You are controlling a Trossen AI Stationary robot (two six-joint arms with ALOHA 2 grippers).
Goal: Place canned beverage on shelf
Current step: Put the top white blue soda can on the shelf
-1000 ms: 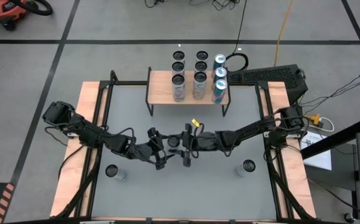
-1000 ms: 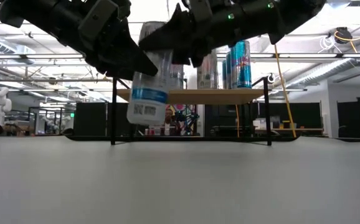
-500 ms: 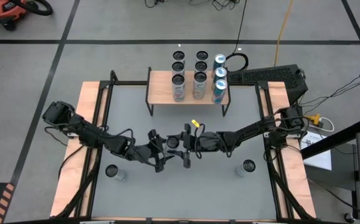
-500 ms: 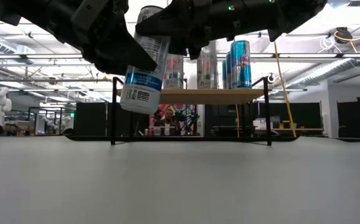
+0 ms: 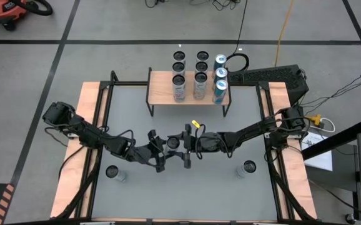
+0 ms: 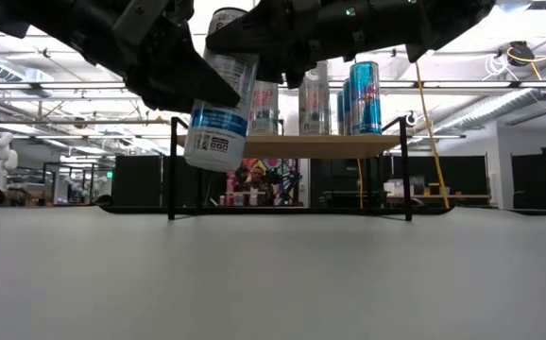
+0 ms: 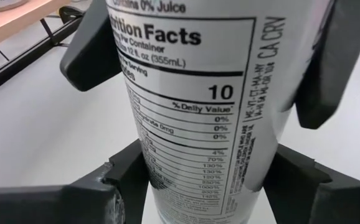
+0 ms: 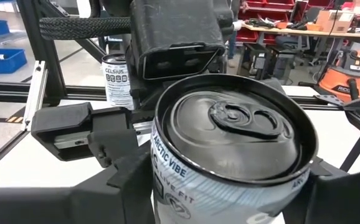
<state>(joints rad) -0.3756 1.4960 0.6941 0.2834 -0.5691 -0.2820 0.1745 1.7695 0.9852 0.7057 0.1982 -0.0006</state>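
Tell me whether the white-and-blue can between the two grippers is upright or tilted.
Slightly tilted. In the low view the white-and-blue can hangs clear above the table, top leaning right, held between the left gripper and right gripper.

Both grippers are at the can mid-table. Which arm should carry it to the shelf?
Left, probably. The left gripper clasps the can, and the shelf has its bare end on that arm's side; standing cans fill the middle and right. The right gripper is beside it.

overhead down, low level across, both wrists near can (image 7: 198,112)
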